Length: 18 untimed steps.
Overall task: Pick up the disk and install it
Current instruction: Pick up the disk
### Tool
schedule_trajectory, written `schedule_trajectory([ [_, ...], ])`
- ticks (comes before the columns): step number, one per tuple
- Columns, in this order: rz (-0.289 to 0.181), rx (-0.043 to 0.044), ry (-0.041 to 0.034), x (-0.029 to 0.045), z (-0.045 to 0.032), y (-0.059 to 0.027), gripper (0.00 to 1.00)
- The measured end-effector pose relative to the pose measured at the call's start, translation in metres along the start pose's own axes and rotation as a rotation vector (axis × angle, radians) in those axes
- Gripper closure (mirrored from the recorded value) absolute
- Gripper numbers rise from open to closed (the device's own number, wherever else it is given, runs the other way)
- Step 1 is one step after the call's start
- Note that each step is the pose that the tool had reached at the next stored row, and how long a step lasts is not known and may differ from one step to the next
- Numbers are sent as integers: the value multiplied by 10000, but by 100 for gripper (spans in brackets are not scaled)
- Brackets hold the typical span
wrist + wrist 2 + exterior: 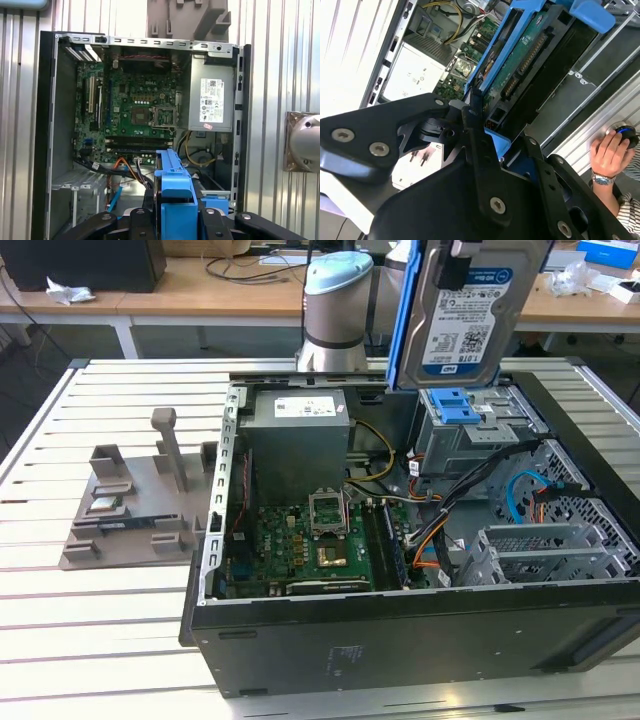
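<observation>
"How is the arm posed?"
"Raised, its claw pointing down over the open computer case."
"And the claw's grip?"
"Clenched on the disk, which hangs upright below it, just above the metal cage."

A white desk of ribbed metal slats spreads beneath the claw and out to every side of it, with bright light glaring off the slats. Beyond the claw runs a row of light wooden tables on white legs, carrying a black box, crumpled white paper and loose dark cables; the space under them is dim and grey
</observation>
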<state>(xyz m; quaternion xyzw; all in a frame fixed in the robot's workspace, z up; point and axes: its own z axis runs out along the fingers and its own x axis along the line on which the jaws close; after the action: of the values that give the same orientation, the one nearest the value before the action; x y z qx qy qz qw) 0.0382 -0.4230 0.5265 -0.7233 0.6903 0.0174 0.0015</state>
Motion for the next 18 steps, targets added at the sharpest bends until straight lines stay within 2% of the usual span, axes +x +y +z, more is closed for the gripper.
schedule_trajectory([
  [18, 0, 0, 1, 171, 4, -16, 64],
])
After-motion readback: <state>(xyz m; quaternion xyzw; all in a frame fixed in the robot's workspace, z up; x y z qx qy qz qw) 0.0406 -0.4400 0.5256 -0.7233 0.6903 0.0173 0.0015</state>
